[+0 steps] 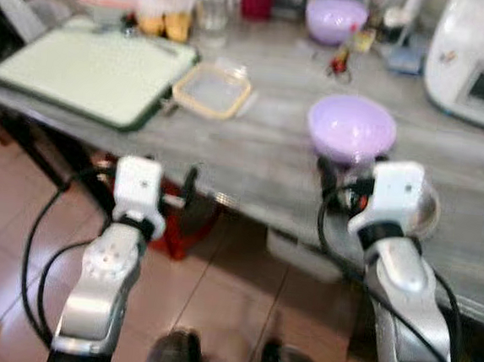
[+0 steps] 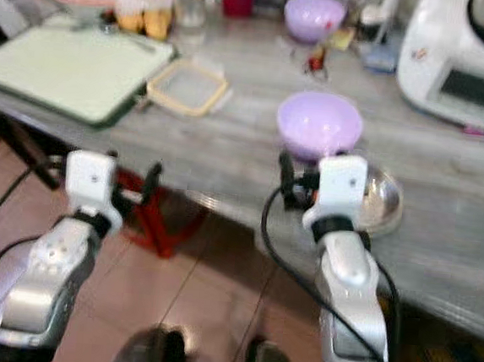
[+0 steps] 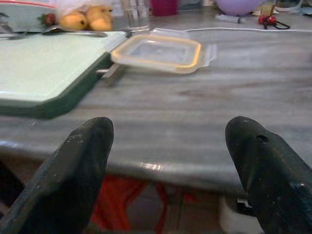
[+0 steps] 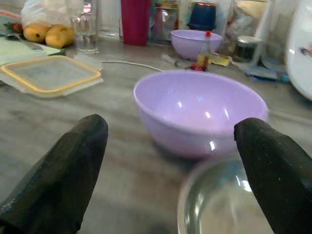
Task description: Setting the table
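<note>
1. My right pincer (image 4: 170, 170) is released, its two black fingers (image 4: 58, 170) spread wide with nothing between them, and it is held over the near part of the grey table (image 1: 262, 149).
2. Just ahead of that pincer stands a lilac bowl (image 4: 200, 109), upright and empty, on the table.
3. Nearer to me than the lilac bowl and right beside it sits a shiny metal bowl (image 4: 219, 204), its rim below my right pincer; I cannot tell whether the two bowls touch.
4. My left pincer (image 3: 168, 161) is also released, fingers apart, hovering just off the table's front edge above the tiled floor (image 1: 214, 306).
5. Beyond my left pincer lies a clear lid with a yellow rim (image 3: 158, 51), flat on the table, just beside a pale green cutting board (image 1: 90, 70).
6. A second lilac bowl (image 1: 334, 18) stands at the far side of the table, well apart from the first.
7. A white kitchen machine (image 1: 477, 62) stands at the far right of the table.
</note>
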Available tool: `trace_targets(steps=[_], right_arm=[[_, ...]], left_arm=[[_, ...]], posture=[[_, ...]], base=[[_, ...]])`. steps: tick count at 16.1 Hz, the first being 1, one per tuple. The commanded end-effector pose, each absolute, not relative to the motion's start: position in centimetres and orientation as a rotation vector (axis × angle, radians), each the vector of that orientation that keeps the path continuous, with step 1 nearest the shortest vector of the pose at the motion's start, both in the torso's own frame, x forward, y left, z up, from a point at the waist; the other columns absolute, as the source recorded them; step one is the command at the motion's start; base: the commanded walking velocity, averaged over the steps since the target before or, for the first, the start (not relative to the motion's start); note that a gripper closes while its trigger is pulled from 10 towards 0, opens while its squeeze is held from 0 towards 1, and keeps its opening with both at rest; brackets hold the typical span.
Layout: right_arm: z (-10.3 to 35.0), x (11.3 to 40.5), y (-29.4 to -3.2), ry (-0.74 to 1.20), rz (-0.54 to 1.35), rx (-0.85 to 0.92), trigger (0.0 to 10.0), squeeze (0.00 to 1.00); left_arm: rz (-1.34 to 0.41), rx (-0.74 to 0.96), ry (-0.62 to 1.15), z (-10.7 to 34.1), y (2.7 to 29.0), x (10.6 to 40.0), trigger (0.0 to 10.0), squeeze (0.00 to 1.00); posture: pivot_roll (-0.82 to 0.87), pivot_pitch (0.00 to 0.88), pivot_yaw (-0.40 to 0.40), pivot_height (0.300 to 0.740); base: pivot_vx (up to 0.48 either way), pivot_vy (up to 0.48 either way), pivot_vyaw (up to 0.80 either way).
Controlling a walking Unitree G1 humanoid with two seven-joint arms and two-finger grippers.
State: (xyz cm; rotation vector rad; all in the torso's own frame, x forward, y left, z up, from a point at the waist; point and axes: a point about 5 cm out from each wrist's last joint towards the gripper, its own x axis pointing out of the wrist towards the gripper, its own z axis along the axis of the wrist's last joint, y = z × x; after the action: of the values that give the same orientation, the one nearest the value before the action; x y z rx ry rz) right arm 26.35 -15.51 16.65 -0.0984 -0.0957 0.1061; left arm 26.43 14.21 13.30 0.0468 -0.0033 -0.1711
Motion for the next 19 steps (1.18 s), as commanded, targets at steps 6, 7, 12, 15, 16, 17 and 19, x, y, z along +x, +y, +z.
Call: trace_targets(steps=[6, 7, 12, 15, 16, 17, 19], right_arm=[[16.25, 26.29, -15.42, -0.106, 0.106, -0.090, 10.0, 0.00], [16.24, 26.30, -15.39, -0.107, 0.109, -0.089, 10.0, 0.00], [16.02, 26.25, -15.50, -0.100, 0.103, -0.073, 10.0, 0.00], [15.63, 26.38, -16.06, -0.072, 0.080, -0.113, 10.0, 0.00], [15.56, 26.44, -16.21, -0.070, 0.067, -0.116, 10.0, 0.00], [15.53, 26.49, -16.27, -0.067, 0.059, -0.109, 10.0, 0.00], [15.52, 26.62, -16.33, -0.065, 0.045, -0.083, 10.0, 0.00]], left_arm=[[-0.171, 0.044, 0.004, 13.21, 14.12, 26.50, 10.0, 0.00], [-0.172, 0.045, 0.004, 13.20, 14.09, 26.52, 10.0, 0.00], [-0.176, 0.042, 0.012, 13.00, 13.95, 26.24, 10.0, 0.00], [-0.186, 0.045, 0.007, 13.09, 13.82, 26.38, 10.0, 0.00], [-0.187, 0.045, 0.006, 13.14, 13.82, 26.44, 10.0, 0.00], [-0.195, 0.045, -0.004, 13.26, 13.80, 26.43, 10.0, 0.00], [-0.227, 0.038, -0.013, 13.41, 13.57, 26.20, 10.0, 0.00]], posture=[[-0.01, 0.072, 0.057, 0.740], [-0.01, 0.072, 0.056, 0.740], [-0.01, 0.078, 0.058, 0.740], [-0.01, 0.085, 0.058, 0.740], [-0.01, 0.085, 0.058, 0.740], [-0.01, 0.086, 0.059, 0.740], [-0.01, 0.088, 0.059, 0.740]], base=[[-0.377, 0.000, -0.67], [-0.375, 0.000, 0.00], [-0.376, 0.000, 0.00], [-0.327, 0.000, 0.00], [0.000, 0.000, 0.00], [0.000, 0.000, 0.00], [0.000, 0.000, 0.00]])
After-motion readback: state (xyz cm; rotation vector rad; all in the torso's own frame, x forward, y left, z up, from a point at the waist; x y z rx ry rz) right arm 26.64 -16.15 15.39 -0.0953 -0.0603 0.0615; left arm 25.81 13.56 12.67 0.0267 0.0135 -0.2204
